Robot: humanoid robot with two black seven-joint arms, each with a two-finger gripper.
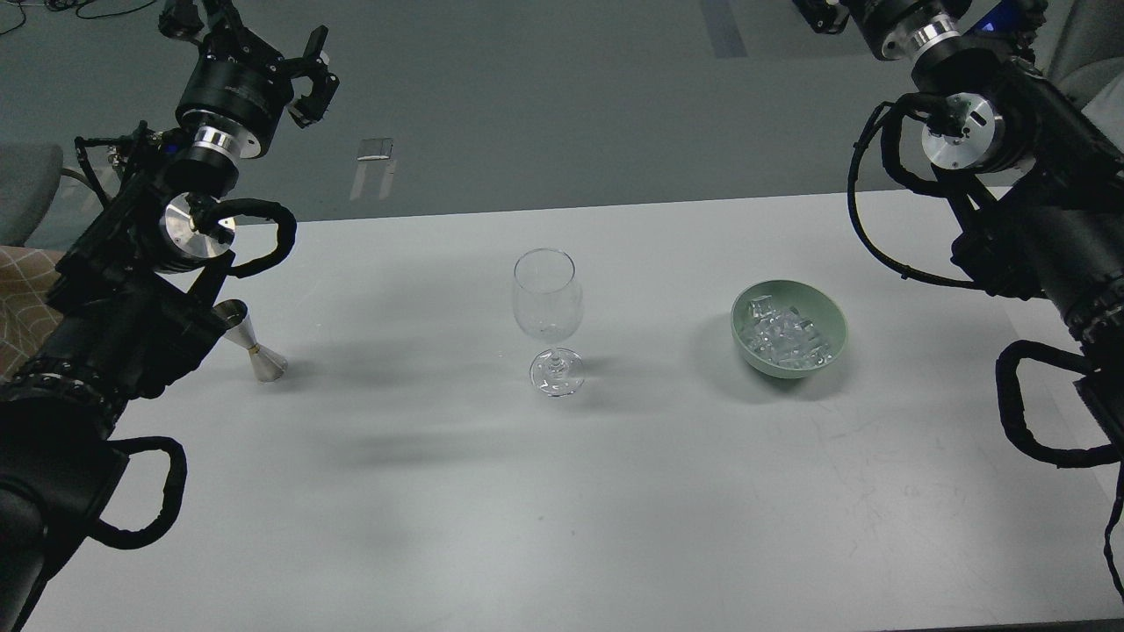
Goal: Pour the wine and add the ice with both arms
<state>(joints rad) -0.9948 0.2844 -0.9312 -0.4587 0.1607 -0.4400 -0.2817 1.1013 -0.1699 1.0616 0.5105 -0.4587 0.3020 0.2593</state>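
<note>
Landmark: the wine glass (547, 320), upright and empty, standing about mid-table on the white table (562, 491).

Ice (781, 338) sits piled in a pale green bowl (789, 327), to the right of the glass and well apart from it, at roughly the same depth on the table. Cubes are clear and glinting; the count can't be told.

A steel jigger (252, 342) stands to the left of the glass, well apart, its top rim just beside the left arm's (132, 290) forearm (touching or merely overlapping in view, can't tell).

Left gripper (250, 35) is far up-left of the glass, raised beyond the table's far edge, over grey floor. Its fingers are spread, nothing between them.

Right arm (1027, 202) comes in on the right side of the glass, beyond the bowl, with cables looping off it. Right gripper (821, 13) is up-right of the glass at the top edge of the view, mostly cut off; I can't tell how its jaws stand.

Neither gripper is near the glass, bowl or jigger.

A small silvery plate (375, 148) lies on the floor past the table's far edge, up-left of the glass.
</note>
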